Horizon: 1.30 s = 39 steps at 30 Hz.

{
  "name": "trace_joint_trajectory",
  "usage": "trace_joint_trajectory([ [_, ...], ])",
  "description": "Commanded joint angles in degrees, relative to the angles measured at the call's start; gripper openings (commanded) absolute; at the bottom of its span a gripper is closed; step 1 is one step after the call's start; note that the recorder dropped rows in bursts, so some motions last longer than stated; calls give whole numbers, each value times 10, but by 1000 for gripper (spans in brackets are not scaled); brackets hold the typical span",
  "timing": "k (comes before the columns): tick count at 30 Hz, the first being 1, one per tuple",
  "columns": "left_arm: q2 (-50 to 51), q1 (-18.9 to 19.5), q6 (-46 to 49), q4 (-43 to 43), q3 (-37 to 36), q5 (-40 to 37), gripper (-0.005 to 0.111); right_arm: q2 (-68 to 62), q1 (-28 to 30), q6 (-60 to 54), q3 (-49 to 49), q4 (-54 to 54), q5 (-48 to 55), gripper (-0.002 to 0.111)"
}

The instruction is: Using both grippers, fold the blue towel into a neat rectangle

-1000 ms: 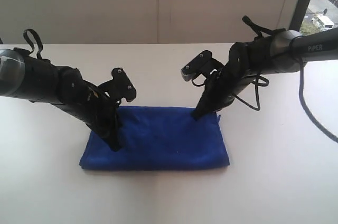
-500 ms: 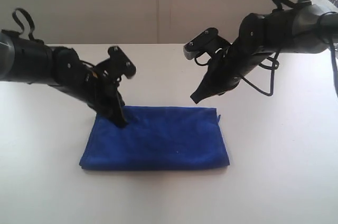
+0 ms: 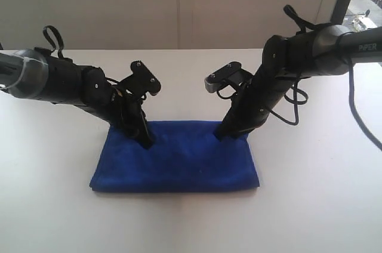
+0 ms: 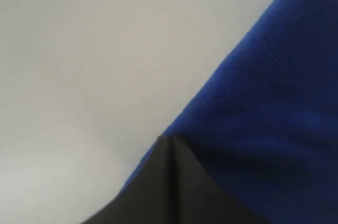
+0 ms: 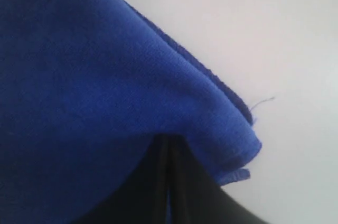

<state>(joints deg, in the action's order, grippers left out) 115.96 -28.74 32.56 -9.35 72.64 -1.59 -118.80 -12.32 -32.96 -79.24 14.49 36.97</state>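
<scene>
I have the towel (image 3: 179,160) lying flat on the table (image 3: 310,205), near the middle of my exterior view. It is folded into a thick rectangle with its long sides running across the picture. Its near edge looks straight, and the far right corner bulges a little. The left gripper (image 3: 146,143) slants down from the left, and its tip is on the towel's far part, left of middle. The right gripper (image 3: 220,136) slants down from the right and meets the towel at its far edge, right of middle. The two tips are well apart, with bare blue cloth between them. In the left wrist view the left gripper (image 4: 169,149) has its jaws pressed together into a single dark point. That point sits right at the towel's (image 4: 274,102) edge, where the cloth meets the table (image 4: 95,49). In the right wrist view the right gripper (image 5: 169,147) is also closed tight, with its tip against the towel (image 5: 95,76) close to a corner. At that corner a lower layer peeks out from under the top one, and a loose thread (image 5: 262,102) curls over the table (image 5: 274,34). I cannot tell whether either pair of jaws has any cloth caught between them. I also cannot tell whether the tips press down or only touch.
</scene>
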Motion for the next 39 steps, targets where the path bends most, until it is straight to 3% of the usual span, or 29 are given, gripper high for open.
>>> trace_joint_trajectory([
  [1,4,5,23,2,1,8,0,-12,4,-13,0,2,2,0],
  [11,5,55,19,5,1,-11,0,-30,4,-16,0,-1,0,0],
  [21,-40,64,21,7,1,-22,0,10,4,-14,-17,-43,-6,0],
  [24,-89,63,9,5,1,-54,0,54,4,-4,-25,-41,1,0],
  [27,-130,63,-11,3,1,-142,0,94,4,33,-26,-40,36,0],
  [30,-139,63,-13,-24,-3,-211,0,107,4,46,-15,-31,76,0],
  [39,-134,63,79,-184,-100,-213,0,100,-20,47,123,11,55,0],
])
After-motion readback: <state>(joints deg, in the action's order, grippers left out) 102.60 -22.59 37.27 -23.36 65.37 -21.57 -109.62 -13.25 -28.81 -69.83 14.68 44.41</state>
